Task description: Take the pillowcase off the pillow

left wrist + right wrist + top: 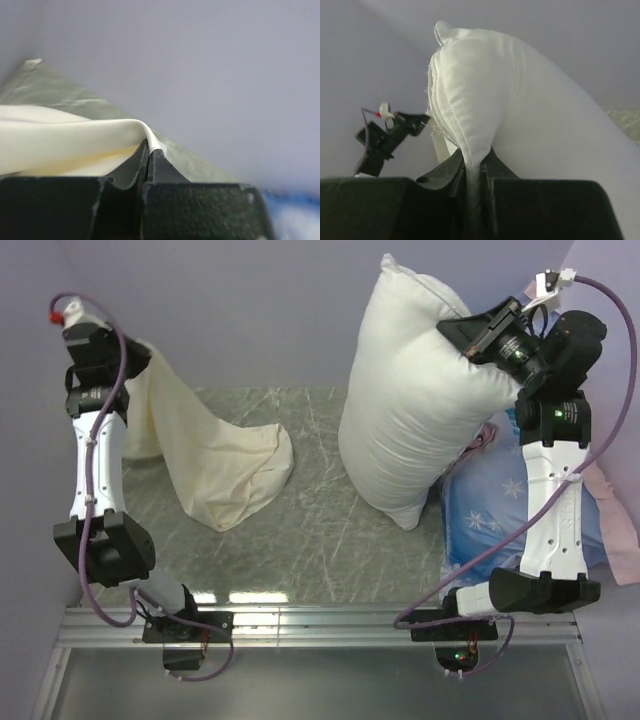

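The left gripper (pixel 132 362) sits high, its jaws pressed together on a thin fold at the pillowcase's edge. In the left wrist view the cream cloth comes in from the side and dips into the closed tips of the gripper (pixel 148 150). From that pinch the pillowcase (pixel 215 465) hangs empty and limp. It slopes down and away to the gripper's right, and its rounded lower end is spread on the table (pixel 320 540). The side wall (pixel 30 440) is close on the gripper's outer side, so the free room lies inward and toward the arm bases.

Right of the case's trailing edge runs a strip of bare table, then the pillow (pixel 410 410) — the two cloths do not touch. The pillow stands on end, plump and slightly tilted, with its lower corner on the table.

The right gripper (pixel 462 338) grips it from the right, high up — jaws narrow, nipped on the pillow's seamed edge. In the right wrist view that stitched edge runs down into the gripper (pixel 474 167). Below this gripper, the pillow's lower side rests against a blue printed pillow (pixel 480 510) lying under the right arm.
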Tool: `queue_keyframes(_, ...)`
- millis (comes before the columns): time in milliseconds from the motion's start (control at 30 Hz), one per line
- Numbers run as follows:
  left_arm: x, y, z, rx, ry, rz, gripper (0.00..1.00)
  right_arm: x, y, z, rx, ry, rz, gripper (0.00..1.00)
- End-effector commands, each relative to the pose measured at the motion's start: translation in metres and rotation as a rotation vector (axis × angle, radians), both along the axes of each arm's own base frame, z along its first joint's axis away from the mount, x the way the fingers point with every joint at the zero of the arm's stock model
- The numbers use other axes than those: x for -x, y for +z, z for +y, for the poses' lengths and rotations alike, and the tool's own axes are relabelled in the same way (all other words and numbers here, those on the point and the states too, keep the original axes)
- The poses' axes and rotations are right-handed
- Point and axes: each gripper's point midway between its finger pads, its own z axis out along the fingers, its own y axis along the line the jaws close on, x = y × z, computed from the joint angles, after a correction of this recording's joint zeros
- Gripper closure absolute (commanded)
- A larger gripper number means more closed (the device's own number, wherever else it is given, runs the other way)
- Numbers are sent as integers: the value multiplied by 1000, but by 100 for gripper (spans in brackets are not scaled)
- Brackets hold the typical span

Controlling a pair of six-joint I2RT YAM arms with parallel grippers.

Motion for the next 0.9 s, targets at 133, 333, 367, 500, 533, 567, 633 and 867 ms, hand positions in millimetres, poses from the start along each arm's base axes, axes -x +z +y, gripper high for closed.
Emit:
queue_keyframes(133,58,167,-125,-213,-416,-311,100,43,56,43,87,57,-210,100)
queue_keyframes(333,73,138,-169,-129,-580,-298,100,46,41,87,85,176,-190,100)
queue_keyframes(367,71,124,-175,-103,-589,-294,100,42,29,92,87,180,-167,100)
queue_keyframes(500,73,-29,-191,26,-549,-38,100,28,-29,108,90,194,-85,100)
queue_keyframes(533,76,-51,-189,46,-529,-4,100,23,-50,108,100,187,-39,100)
queue_keyframes(567,79,-70,-188,72,-507,22,100,21,-59,109,111,182,-23,100)
queue_keyframes(633,92,-117,-184,112,-470,90,99,27,-83,116,123,221,14,100)
queue_keyframes(867,137,-190,-182,227,-399,213,95,98,-202,167,148,374,179,100)
